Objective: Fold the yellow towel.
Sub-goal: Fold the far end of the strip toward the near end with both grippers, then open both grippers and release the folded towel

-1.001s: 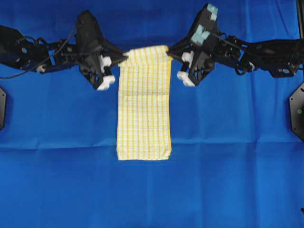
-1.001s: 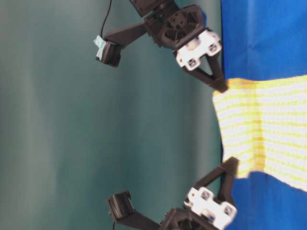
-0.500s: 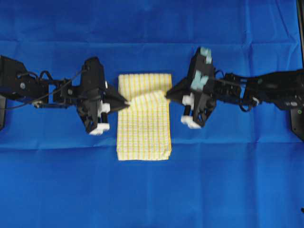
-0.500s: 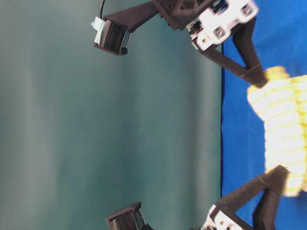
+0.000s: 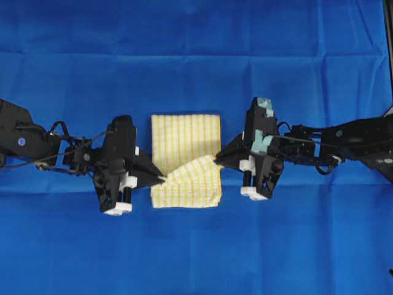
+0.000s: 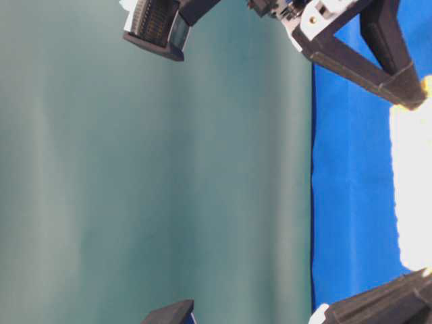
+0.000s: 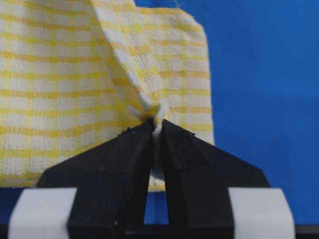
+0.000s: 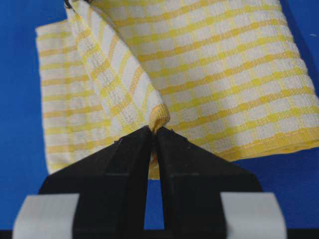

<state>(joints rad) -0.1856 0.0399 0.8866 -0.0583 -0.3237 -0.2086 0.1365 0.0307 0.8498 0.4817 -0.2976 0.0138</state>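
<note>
The yellow towel (image 5: 184, 147) lies on the large blue cloth (image 5: 196, 61) at the middle, its far part folded over toward the near hem. My left gripper (image 5: 164, 179) is shut on the towel's left corner, seen pinched in the left wrist view (image 7: 155, 122). My right gripper (image 5: 216, 157) is shut on the right corner, seen pinched in the right wrist view (image 8: 157, 125). Both hold the lifted edge a little above the lower layer (image 8: 234, 74). In the table-level view the towel (image 6: 413, 189) shows blurred white between two black fingers (image 6: 378, 67).
The blue cloth covers the whole table in the overhead view. Black mounts sit at the far right edge (image 5: 384, 160). A teal wall (image 6: 155, 175) fills the left of the table-level view.
Both grippers have carried the towel's far edge toward the near edge, from the top of the overhead view down over the lower layer. The towel now looks about half as long.
</note>
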